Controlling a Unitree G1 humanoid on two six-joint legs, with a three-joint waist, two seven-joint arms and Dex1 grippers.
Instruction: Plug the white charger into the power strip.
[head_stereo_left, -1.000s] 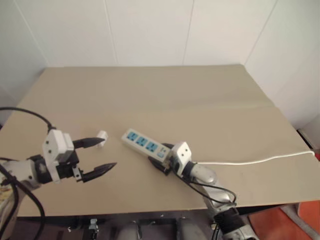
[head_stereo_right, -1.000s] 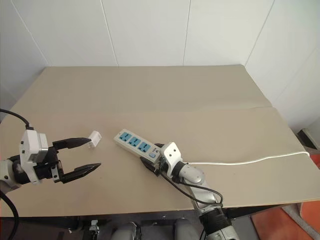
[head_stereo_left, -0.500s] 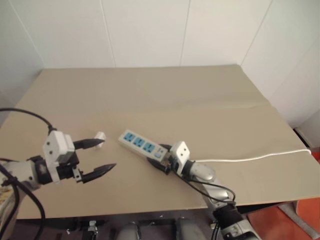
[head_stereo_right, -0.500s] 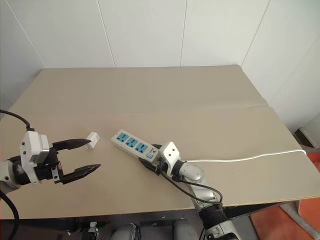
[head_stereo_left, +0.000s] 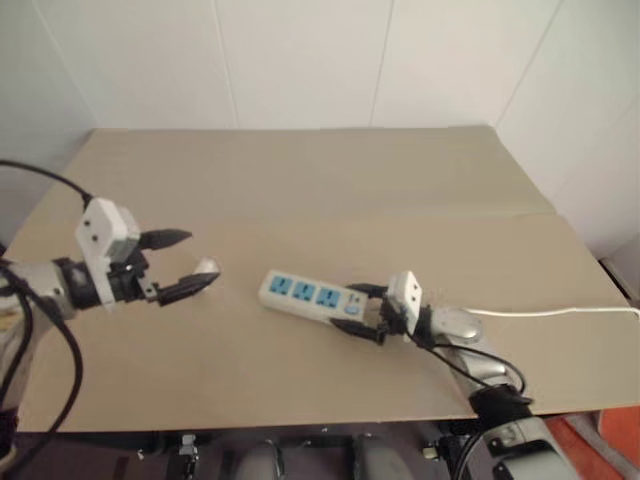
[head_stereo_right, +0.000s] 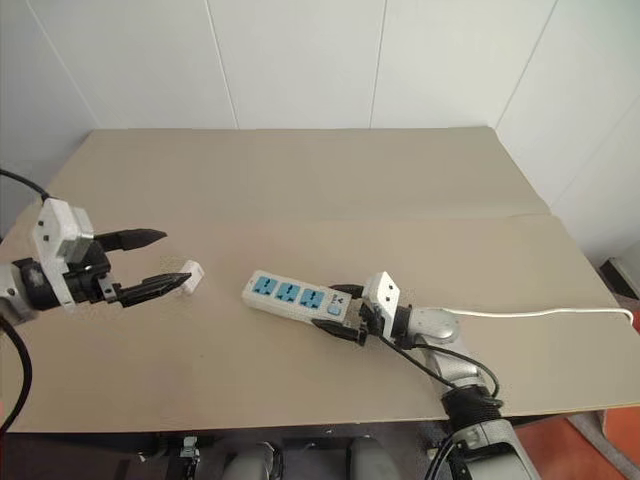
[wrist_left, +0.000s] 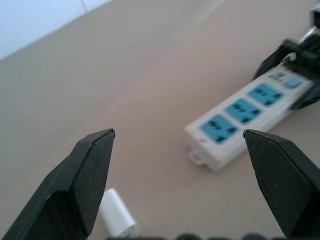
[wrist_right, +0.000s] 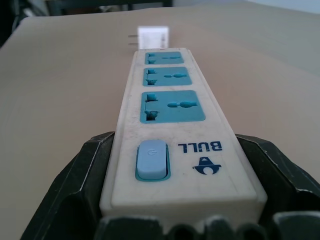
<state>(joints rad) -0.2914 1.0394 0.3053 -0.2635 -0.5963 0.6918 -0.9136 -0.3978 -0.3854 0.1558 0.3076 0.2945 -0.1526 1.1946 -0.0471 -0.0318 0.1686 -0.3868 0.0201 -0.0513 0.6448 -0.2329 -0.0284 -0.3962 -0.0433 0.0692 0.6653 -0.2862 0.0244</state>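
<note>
The white charger (head_stereo_right: 191, 272) lies on the tan table, left of centre, prongs pointing toward the table's near edge. My left gripper (head_stereo_right: 176, 257) hovers open just left of it, its lower fingertip (head_stereo_right: 180, 280) close beside the charger; whether they touch I cannot tell. In the left wrist view the charger (wrist_left: 117, 217) sits near one finger's base. The power strip (head_stereo_left: 310, 295), white with three blue sockets, lies at the table's middle. My right gripper (head_stereo_left: 358, 308) is shut on its switch end, one finger (wrist_right: 75, 185) pressed on each long side.
The strip's thin white cord (head_stereo_left: 560, 312) runs right to the table's right edge. The tan table (head_stereo_left: 330, 190) extends bare toward the white tiled wall behind. A black cable loops from my left wrist off the table's left side.
My right gripper closed in on the strip's switch end and swung it right, turning the strip flatter across the table. My left gripper rose and moved forward to the charger.
</note>
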